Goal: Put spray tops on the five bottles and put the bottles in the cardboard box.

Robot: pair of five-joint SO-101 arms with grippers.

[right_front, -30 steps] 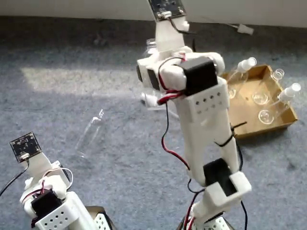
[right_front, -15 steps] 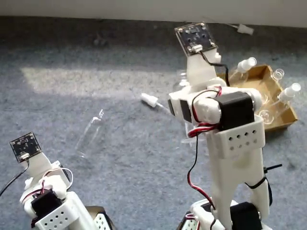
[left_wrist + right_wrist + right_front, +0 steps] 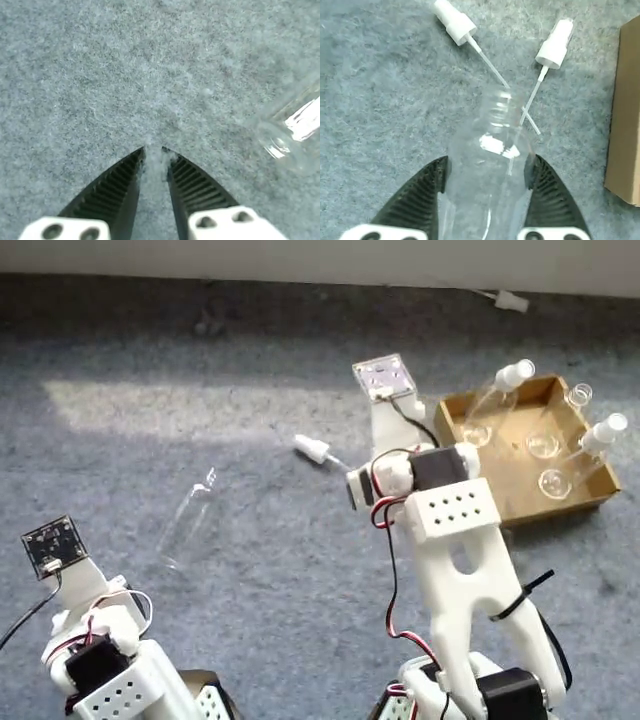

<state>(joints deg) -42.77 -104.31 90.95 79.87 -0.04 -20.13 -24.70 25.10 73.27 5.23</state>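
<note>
At the left, the left jaws are hovering low over the table [image 3: 100,75], almost together and gripping nothing. The loose bottle [image 3: 188,515] is lying on its side just beside them, clear and without a top. In the left wrist view its closed base is resting near the tips.

Toward the middle, a spray top [image 3: 312,449] is lying on the table. The right wrist view is showing it [image 3: 454,22] next to a second top [image 3: 555,45], their dip tubes crossing beyond the held bottle [image 3: 492,165]. The right jaws are clamping that bottle by its sides. It is pointing neck first at the two tops, with its mouth open and bare.

At the right, the box [image 3: 560,508] is sitting well apart from the loose bottle. It is holding two capped bottles [image 3: 512,376] and what looks like one uncapped bottle [image 3: 575,400], all standing upright on its floor.

So the job is looking a little under half done. Two bottles are capped and boxed, and one is boxed but seemingly lacking a top. The held and loose bottles are both waiting for tops and boxing.
</note>
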